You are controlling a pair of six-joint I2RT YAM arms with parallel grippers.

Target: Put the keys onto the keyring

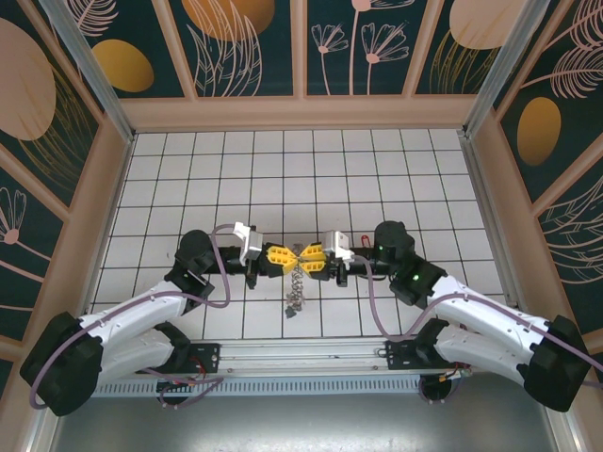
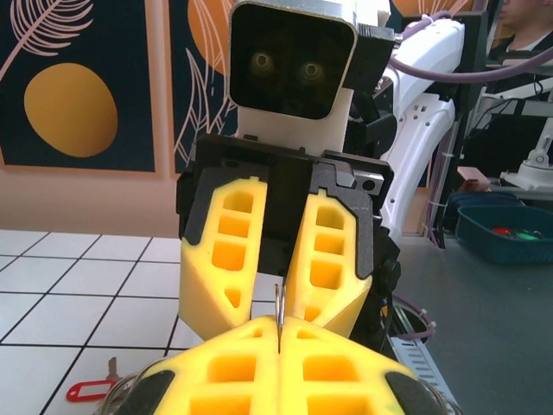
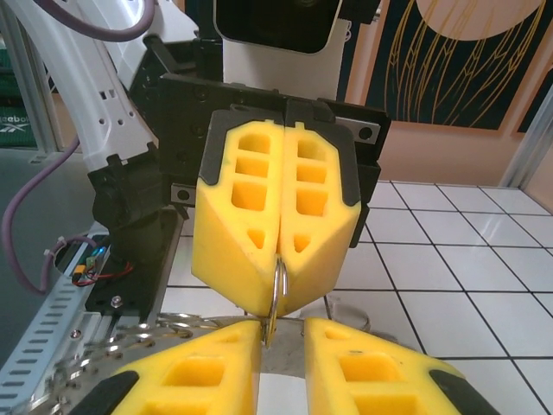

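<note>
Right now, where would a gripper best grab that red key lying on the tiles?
The red key lies flat on a tile, so come from straight above and pinch across its plastic head, probably the bulkiest part; the thin blade gives little to grip.

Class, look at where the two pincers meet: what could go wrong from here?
First, the left pincer pinches a thin metal ring only at its fingertips, so a tug might slip it free. Second, the right pincer stands slightly open around that ring, tips almost against the left's; closing could knock them together.
</note>
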